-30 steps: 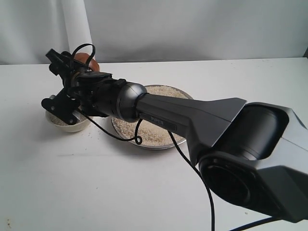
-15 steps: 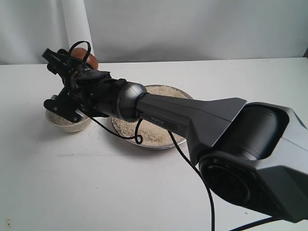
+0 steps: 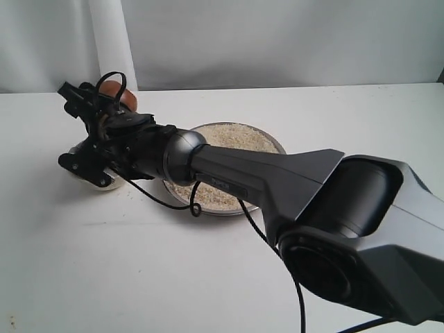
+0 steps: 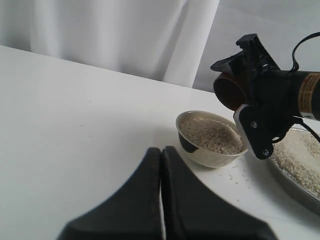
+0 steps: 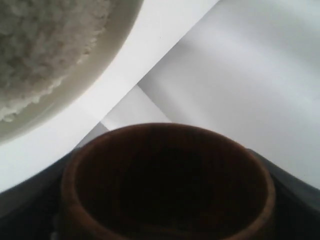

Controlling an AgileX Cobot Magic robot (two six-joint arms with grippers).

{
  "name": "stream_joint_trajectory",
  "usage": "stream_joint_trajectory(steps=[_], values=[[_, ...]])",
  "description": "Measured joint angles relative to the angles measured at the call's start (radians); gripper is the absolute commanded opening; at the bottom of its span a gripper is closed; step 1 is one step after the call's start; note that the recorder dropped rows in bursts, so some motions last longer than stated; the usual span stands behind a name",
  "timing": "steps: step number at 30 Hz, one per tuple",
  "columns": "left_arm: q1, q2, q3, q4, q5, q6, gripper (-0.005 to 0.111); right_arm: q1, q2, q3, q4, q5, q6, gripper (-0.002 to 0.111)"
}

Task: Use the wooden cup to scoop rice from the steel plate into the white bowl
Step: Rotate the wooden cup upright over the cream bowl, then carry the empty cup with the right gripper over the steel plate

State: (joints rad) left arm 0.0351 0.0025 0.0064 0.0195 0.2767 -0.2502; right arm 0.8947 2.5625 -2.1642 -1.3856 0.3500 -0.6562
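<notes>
Table (image 3: 139, 263): white, bears white bowl (image 4: 200, 156) of rice (image 4: 212, 136).
Right gripper (image 4: 252, 95): clamped on wooden cup (image 4: 226, 91), raised beside white bowl.
Left gripper (image 4: 161, 156): fingers together, away from white bowl.

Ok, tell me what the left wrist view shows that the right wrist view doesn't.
Only the left wrist view: the shut left end effector, part of the steel plate, and the right end effector holding the wooden cup from outside. Only the right wrist view: the cup's dark inside, with no rice visible in it. Both: the cup and the white bowl filled with rice.
</notes>
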Motion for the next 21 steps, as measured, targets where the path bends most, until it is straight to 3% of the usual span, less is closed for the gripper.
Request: stream_joint_trajectory(steps=[7, 12, 16, 21], values=[[0.0, 0.0, 0.0, 0.0, 0.0, 0.0, 0.0, 0.0, -0.022, 0.0, 0.088, 0.008, 0.256, 0.0], [0.0, 0.0, 0.0, 0.0, 0.0, 0.0, 0.0, -0.002, -0.082, 0.0, 0.347, 0.092, 0.333, 0.0], [0.0, 0.0, 0.0, 0.0, 0.0, 0.0, 0.0, -0.033, -0.156, 0.0, 0.654, 0.227, 0.249, 0.0], [0.0, 0.0, 0.0, 0.0, 0.0, 0.0, 0.0, -0.125, -0.245, -0.002, 0.964, 0.519, 0.037, 0.0]])
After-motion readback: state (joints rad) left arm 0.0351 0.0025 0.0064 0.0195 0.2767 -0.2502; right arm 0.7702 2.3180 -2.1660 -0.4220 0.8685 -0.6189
